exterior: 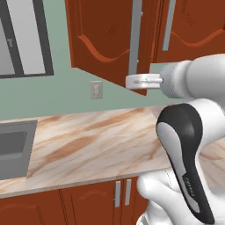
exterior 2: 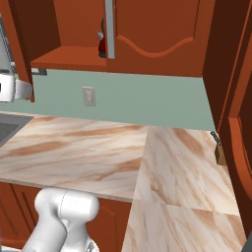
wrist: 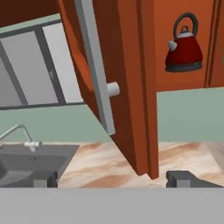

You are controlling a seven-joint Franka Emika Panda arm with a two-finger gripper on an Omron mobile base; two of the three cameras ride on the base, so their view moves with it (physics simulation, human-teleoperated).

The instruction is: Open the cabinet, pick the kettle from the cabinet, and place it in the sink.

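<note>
2 dark fingertips [wrist: 186, 178] rise at the bottom of the hand view, set far apart with nothing between them, so the gripper [wrist: 114, 178] is spread wide and holds nothing; just ahead of it stands the edge of the swung-open door [wrist: 131, 87] of the cabinet [exterior: 105, 39], with its long silver bar handle [wrist: 95, 65] close above the left fingertip; inside the cabinet, on its shelf to the right of the door, sits the kettle [wrist: 184, 46], upright, spout to the left; in the right base view the kettle [exterior 2: 102, 43] peeks out from behind a handle; the sink [wrist: 33, 159] lies low at the left of the hand view, its faucet [wrist: 19, 133] at the back rim; in the left base view the sink [exterior: 15, 147] sits at the left end of the marbled countertop [exterior: 96, 140], well apart from the cabinet; a wall outlet [exterior: 96, 89] shows on the green wall
</note>
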